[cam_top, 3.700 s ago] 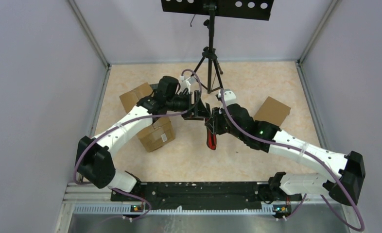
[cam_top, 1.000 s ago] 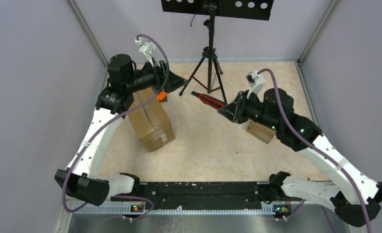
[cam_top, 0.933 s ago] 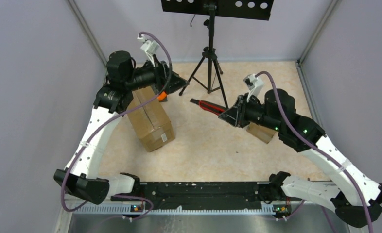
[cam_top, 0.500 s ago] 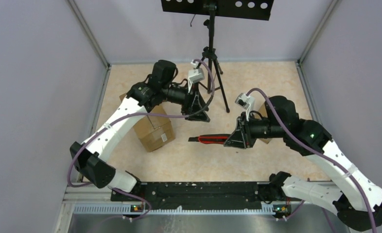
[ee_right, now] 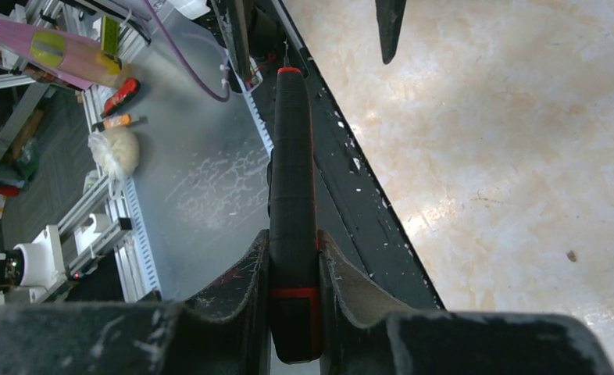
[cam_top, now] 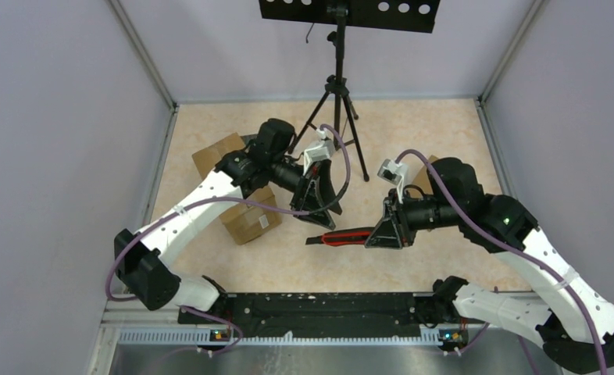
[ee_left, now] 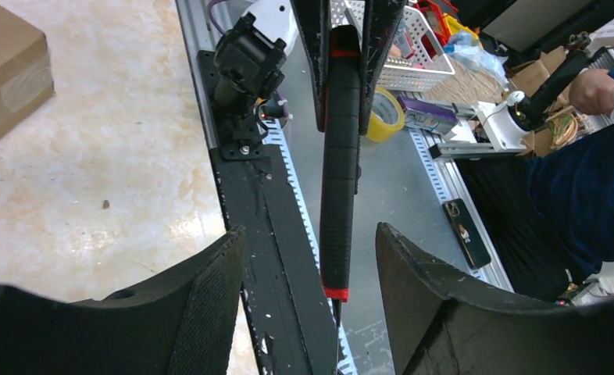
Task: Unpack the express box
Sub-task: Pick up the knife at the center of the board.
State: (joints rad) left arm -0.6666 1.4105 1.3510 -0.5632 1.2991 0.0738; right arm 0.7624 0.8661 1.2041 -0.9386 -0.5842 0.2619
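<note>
The long black plastic knife with red bands [cam_top: 341,237] is black along the handle and red near both ends. The brown cardboard box [cam_top: 241,226] at the left bears a white label. The smooth beige table top [cam_top: 444,125] has a pale marbled pattern.

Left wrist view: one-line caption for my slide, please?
Open left gripper faces the black-and-red utility knife that the right gripper clamps, its free end showing between the left fingers.

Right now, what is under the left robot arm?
A brown cardboard box with tape and a white label. The left arm covers most of its top, so whether it is opened cannot be seen.
</note>
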